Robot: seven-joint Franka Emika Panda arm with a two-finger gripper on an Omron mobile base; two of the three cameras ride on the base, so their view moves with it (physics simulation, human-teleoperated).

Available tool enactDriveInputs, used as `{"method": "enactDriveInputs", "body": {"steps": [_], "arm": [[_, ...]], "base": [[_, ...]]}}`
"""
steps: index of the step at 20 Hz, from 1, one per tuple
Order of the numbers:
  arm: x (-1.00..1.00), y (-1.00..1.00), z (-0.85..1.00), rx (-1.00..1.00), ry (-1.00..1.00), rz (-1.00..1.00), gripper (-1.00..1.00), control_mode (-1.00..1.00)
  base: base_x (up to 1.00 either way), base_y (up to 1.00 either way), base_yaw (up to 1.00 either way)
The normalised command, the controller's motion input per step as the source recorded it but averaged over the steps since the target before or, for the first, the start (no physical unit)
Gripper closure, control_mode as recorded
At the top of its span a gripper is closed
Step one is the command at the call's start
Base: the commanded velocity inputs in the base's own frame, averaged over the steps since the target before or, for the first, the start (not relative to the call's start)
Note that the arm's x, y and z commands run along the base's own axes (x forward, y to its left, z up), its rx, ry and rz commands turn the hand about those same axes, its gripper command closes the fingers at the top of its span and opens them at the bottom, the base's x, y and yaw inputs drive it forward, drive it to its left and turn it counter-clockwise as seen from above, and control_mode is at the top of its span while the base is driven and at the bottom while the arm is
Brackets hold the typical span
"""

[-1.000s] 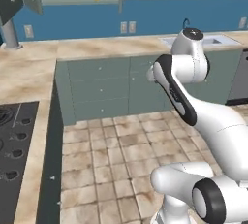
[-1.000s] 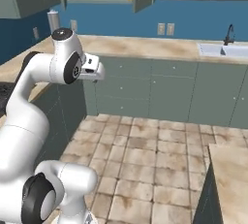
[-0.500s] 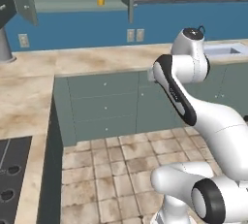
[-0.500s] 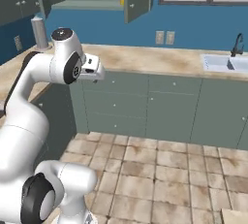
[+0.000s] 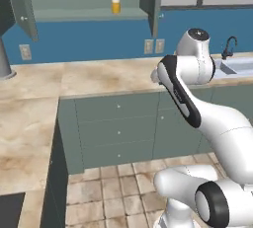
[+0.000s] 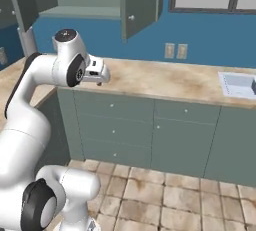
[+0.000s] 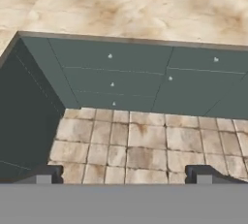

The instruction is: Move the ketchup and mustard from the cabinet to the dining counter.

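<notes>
The mustard, a small yellow bottle with a dark cap, stands upright on the shelf of the open grey-green cabinet. Both cabinet doors are swung out. From the right base view I see the cabinet with one door in front of it. My gripper hangs over the floor in front of the worktop, well below and short of the cabinet. In the hand view the gripper is open and empty, looking down at drawer fronts and floor tiles. The ketchup and the dining counter are out of view.
An L-shaped marble worktop runs under the cabinet, backed by a blue wall with sockets. A sink sits at its right end. Grey-green drawer fronts face a tiled floor. A dark hob corner lies at the lower left.
The whole picture has shifted: the base has driven nearer the worktop, so the cabinet and mustard look larger. The gripper has stayed open and empty.
</notes>
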Motion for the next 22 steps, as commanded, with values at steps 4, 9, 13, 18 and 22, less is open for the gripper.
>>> {"method": "enactDriveInputs", "body": {"steps": [4, 9, 13, 18, 22], "arm": [[0.00, 0.00, 0.00, 0.00, 0.00, 0.00, -1.00, 1.00], [0.00, 0.00, 0.00, 0.00, 0.00, 0.00, -1.00, 1.00], [0.00, 0.00, 0.00, 0.00, 0.00, 0.00, -1.00, 1.00], [0.00, 0.00, 0.00, 0.00, 0.00, 0.00, -1.00, 1.00], [0.00, 0.00, 0.00, 0.00, 0.00, 0.00, -1.00, 1.00]], "base": [[1.00, 0.14, 0.30], [1.00, 0.16, 0.26], [1.00, 0.17, 0.07], [1.00, 0.19, 0.00], [0.95, 0.14, 0.00]]}}
